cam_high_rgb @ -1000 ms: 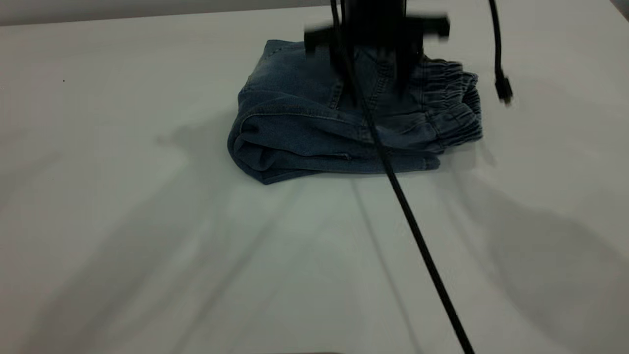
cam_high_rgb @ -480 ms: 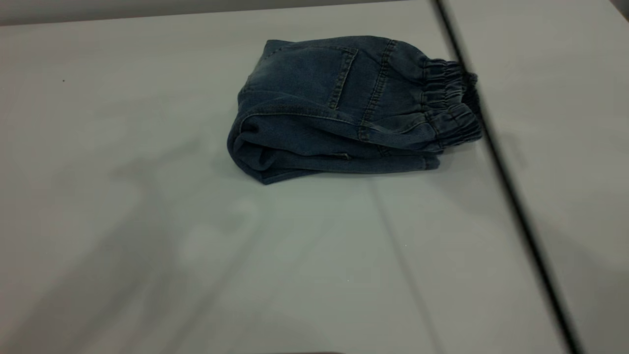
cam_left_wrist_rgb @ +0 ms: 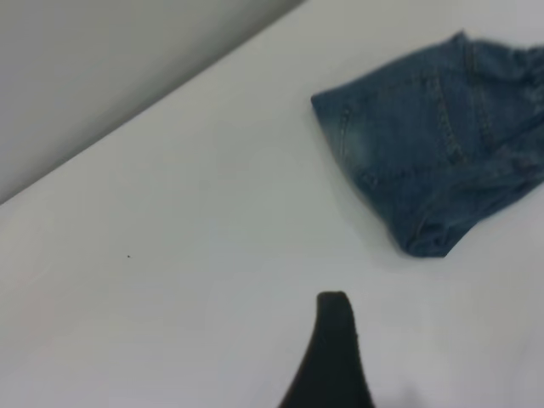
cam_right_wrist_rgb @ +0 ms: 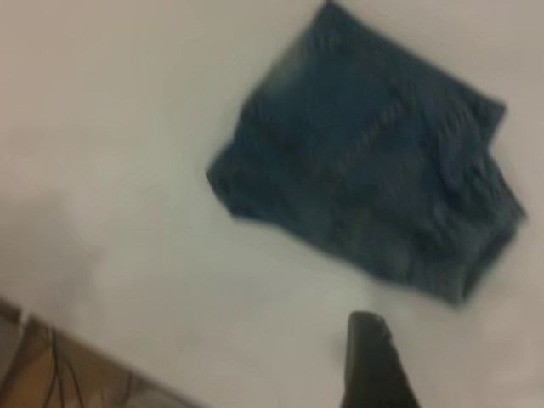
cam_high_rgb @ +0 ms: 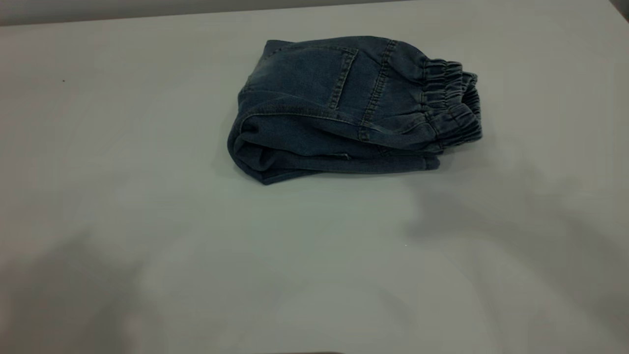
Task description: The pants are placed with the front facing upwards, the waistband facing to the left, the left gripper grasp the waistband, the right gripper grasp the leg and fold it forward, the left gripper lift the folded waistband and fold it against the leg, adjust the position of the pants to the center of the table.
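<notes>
The pants (cam_high_rgb: pixel 354 105) lie folded into a compact blue denim bundle on the white table (cam_high_rgb: pixel 147 172), toward its far side. Their elastic waistband (cam_high_rgb: pixel 449 101) is on the right and a rounded fold on the left. Neither gripper appears in the exterior view. In the left wrist view my left gripper (cam_left_wrist_rgb: pixel 442 357) hangs open over bare table, well away from the pants (cam_left_wrist_rgb: pixel 433 136), with one dark finger (cam_left_wrist_rgb: pixel 333 348) showing. The right wrist view has my right gripper (cam_right_wrist_rgb: pixel 378 361) above bare table, a short way off the pants (cam_right_wrist_rgb: pixel 374 161). Nothing is held.
Bare white tabletop surrounds the pants on all sides. In the right wrist view, the table's edge (cam_right_wrist_rgb: pixel 127 357) shows with floor and cables below it. A grey wall (cam_left_wrist_rgb: pixel 102 68) rises behind the table's far edge.
A dark arm and its cable hung over the pants a second ago, then swept right and out of the exterior view. The pants have not moved.
</notes>
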Controlling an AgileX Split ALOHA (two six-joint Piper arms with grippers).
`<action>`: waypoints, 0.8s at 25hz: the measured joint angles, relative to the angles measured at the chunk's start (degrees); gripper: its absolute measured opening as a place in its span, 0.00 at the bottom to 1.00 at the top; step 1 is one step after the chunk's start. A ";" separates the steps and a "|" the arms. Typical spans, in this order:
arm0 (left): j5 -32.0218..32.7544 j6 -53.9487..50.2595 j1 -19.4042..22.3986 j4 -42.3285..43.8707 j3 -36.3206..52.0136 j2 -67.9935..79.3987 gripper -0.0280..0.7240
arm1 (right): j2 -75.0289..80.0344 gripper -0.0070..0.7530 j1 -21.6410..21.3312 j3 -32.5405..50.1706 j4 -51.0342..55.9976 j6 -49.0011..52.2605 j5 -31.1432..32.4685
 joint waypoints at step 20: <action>0.00 -10.17 0.00 -0.17 48.84 -31.96 0.78 | -49.36 0.46 0.00 60.22 -1.16 -1.23 -7.44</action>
